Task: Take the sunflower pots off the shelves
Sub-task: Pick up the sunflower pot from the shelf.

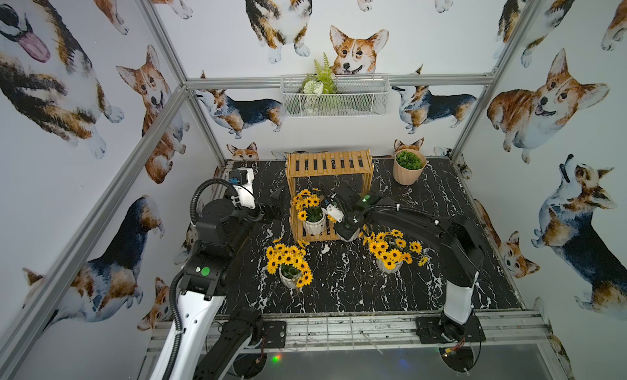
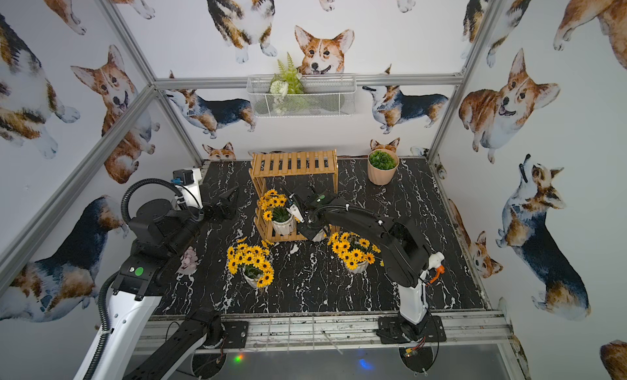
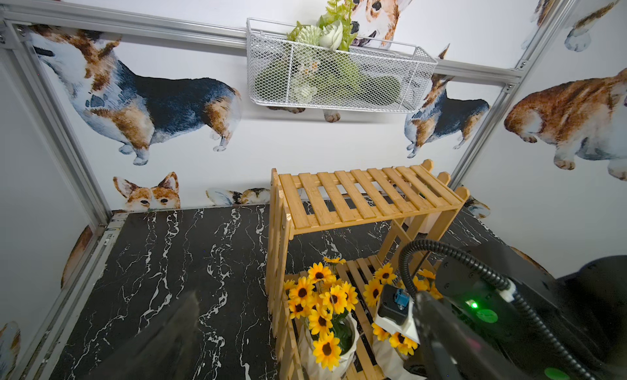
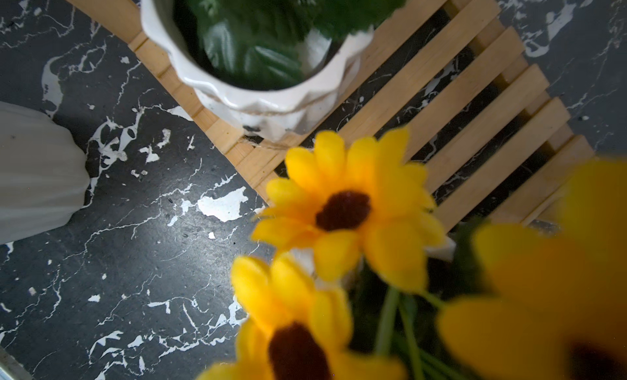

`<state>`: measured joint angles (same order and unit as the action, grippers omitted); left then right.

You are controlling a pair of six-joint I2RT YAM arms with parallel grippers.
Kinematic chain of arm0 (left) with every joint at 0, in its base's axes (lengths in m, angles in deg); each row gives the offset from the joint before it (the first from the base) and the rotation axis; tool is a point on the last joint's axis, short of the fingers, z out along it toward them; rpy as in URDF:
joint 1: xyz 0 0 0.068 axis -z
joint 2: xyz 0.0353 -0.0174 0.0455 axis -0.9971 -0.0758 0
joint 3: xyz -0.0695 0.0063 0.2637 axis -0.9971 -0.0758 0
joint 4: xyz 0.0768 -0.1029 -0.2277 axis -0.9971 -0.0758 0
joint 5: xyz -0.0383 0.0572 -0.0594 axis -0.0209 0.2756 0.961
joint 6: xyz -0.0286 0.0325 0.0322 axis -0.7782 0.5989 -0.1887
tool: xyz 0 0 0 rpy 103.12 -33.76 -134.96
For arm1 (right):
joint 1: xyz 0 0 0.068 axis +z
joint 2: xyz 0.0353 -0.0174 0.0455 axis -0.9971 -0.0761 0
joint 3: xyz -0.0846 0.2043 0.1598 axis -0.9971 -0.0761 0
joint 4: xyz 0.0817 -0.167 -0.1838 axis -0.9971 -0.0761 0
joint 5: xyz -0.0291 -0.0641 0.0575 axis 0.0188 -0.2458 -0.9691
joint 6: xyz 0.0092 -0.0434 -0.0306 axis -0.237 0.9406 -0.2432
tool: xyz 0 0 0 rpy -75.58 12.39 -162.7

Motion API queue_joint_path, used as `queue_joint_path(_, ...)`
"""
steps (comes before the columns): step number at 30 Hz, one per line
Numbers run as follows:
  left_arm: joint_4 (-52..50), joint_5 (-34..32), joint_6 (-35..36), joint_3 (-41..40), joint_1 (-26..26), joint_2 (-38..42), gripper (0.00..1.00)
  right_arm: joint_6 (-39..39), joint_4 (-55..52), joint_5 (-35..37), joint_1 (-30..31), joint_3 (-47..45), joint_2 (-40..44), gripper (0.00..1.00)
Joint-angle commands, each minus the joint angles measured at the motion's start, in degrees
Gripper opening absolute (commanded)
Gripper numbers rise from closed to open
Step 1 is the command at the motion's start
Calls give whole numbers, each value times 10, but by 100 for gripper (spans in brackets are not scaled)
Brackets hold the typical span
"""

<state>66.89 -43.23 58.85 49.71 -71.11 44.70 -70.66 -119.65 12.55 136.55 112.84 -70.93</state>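
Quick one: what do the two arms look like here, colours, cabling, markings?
Both arms are black with glossy white lower links. The left arm carries a black corrugated cable hose, a round green sticker and a white wrist camera block with a blue connector. The right arm shows a green light near its wrist. Jaws are black.

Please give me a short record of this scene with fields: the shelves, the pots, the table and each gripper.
shelves: two tiers, upper tier holds no pot
lower tier: two sunflower pots, one in plain view, one half hidden
table: two sunflower pots, one front left, one front right
left gripper: open, beside the shelves, holding nothing
right gripper: shut, down among the half-hidden pot's flowers; grip not visible
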Motion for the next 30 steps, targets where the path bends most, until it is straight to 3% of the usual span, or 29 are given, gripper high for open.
queue_joint_path(1,10,-2,4,0,-1,2,100,15,-7,29,9,9,17,0)
queue_joint_path(11,9,-1,4,-2,-1,6,100,3,-44,41,35,5,49,0)
queue_joint_path(30,7,0,1,-2,-1,14,100,-62,-26,34,107,-134,142,0)
